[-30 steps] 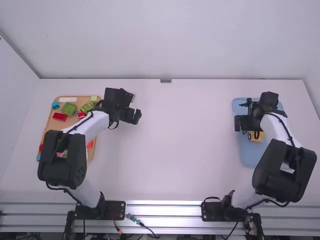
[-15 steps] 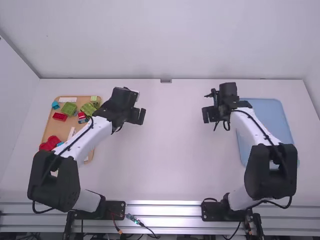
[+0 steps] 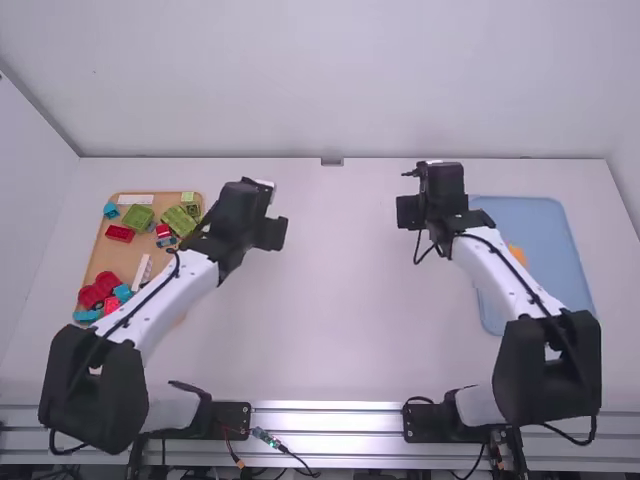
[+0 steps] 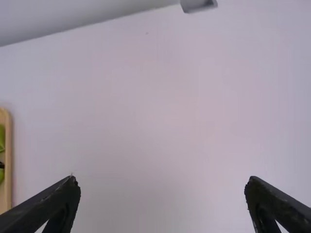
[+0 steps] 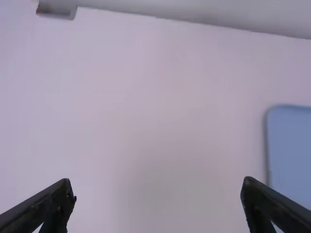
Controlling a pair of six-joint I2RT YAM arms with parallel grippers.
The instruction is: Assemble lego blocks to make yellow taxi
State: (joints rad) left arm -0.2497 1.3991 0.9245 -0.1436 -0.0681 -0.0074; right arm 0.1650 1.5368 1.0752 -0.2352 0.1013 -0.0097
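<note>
- On the blue tray (image 3: 548, 226), yellow build (image 3: 517, 254) sits half-hidden, likely finished
- my left gripper (image 4: 163, 194) and right gripper (image 5: 158, 194) gape empty; probably nothing left

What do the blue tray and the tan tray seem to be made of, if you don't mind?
Blue tray: smooth matt plastic, probably, from its even colour. Tan tray: perhaps smooth wood, from its pale-brown rim, though possibly plastic.
</note>
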